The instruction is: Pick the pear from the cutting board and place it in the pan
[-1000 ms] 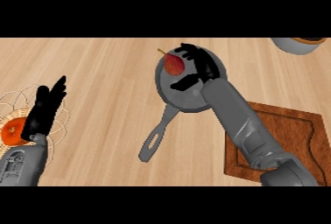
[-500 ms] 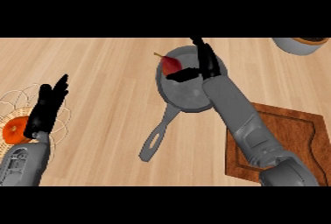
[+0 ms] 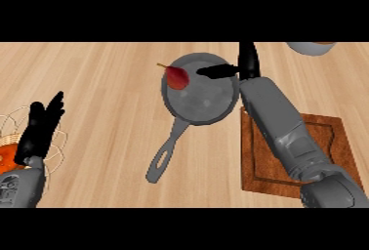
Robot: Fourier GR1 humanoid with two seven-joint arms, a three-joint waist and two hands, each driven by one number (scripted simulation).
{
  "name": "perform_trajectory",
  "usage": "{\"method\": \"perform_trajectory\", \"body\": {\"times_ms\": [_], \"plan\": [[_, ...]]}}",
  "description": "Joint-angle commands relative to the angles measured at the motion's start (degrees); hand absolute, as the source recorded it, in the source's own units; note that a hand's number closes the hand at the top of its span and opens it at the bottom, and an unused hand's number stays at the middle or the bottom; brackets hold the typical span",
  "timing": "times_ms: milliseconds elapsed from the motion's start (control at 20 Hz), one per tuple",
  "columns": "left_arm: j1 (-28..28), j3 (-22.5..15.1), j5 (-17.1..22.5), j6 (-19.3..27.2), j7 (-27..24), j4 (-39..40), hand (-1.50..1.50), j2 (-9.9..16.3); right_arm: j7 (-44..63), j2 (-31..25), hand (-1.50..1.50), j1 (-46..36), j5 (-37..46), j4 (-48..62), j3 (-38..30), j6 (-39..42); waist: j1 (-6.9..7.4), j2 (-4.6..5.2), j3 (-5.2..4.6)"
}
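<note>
Seen from the head view, the red pear [image 3: 177, 78] is shown lying inside the grey pan [image 3: 205, 100], against its upper-left rim, with the stem pointing out over the edge. The pan is set on the wooden bench [image 3: 101, 83], its long handle angled down to the lower left. The right hand [image 3: 241, 67] is held above the pan's upper-right rim, its fingers [image 3: 248, 54] straight and spread, the thumb stretched toward the pear but apart from it; nothing is clasped. The wooden cutting board [image 3: 317, 146] is partly covered by the right forearm. At the left edge, the left hand [image 3: 39, 129] is seen resting with fingers straight and relaxed, over a wire basket [image 3: 10, 124] holding something orange. A bowl [image 3: 311, 47] is cut off at the upper right.
</note>
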Motion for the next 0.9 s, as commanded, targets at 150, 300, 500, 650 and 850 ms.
{"method": "perform_trajectory", "body": {"times_ms": [150, 300, 500, 650, 850], "plan": [[2.78, 1.58, 1.43, -1.08, 0.96, -2.68, 0.0, 1.21, -1.8, -11.64, -1.5, 4.0, -3.38, -2.3, -3.05, 10.0, -2.17, -0.75, 0.02], [3.65, 2.57, 1.12, -0.18, -0.52, -0.21, 0.0, 1.16, -1.52, -15.94, -1.5, 6.41, -4.21, -4.56, -2.81, 16.96, -3.52, -1.16, -0.04], [4.38, 2.21, 0.84, -0.52, 1.31, -3.51, 0.0, 1.55, -3.34, -20.29, -1.5, 10.84, -5.2, -6.13, -2.79, 23.69, -3.11, -1.06, -0.01], [3.51, 2.63, 1.1, -0.33, 2.32, -3.26, 0.0, 1.46, -2.4, -23.83, -1.5, 12.84, -6.02, -8.57, -2.43, 29.72, -3.53, -1.22, -0.02], [5.95, 0.94, -0.62, 1.45, 1.48, -5.44, 0.0, -0.75, -5.12, -27.26, -1.5, 18.73, -6.65, -10.16, -2.29, 34.5, -3.6, -1.27, -0.02]]}}
